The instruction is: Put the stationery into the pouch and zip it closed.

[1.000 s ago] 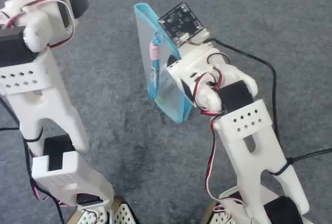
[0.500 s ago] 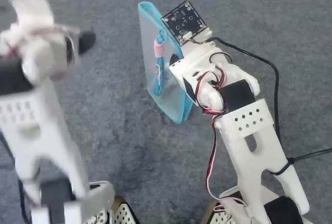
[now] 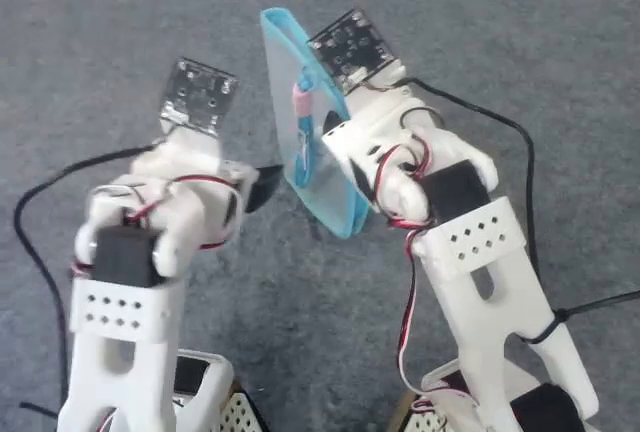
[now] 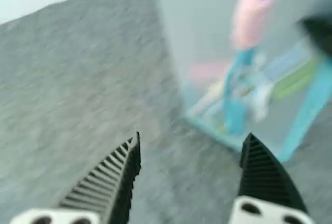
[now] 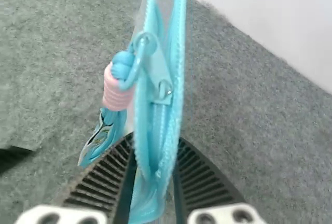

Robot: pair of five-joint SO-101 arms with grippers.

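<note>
A translucent pouch (image 3: 318, 167) with light blue trim stands on edge on the grey mat. My right gripper (image 5: 153, 182) is shut on the zipper edge of the pouch (image 5: 158, 94), one ribbed finger on each side. A pink and blue charm (image 5: 115, 86) hangs from the zip pull. Blurred coloured stationery (image 4: 282, 76) shows through the pouch wall (image 4: 218, 37). My left gripper (image 4: 194, 175) is open, well above the mat, a short way from the pouch's side. In the high view its black finger (image 3: 262, 188) sits just left of the pouch.
The grey mat (image 3: 300, 292) covers the table up to a pale wall at the back. A black cable (image 3: 520, 142) loops to the right of the right arm. Both arm bases stand at the near edge.
The left arm swung down from its raised pose at the far left and now points at the pouch's side. The right gripper and the pouch stayed nearly still.
</note>
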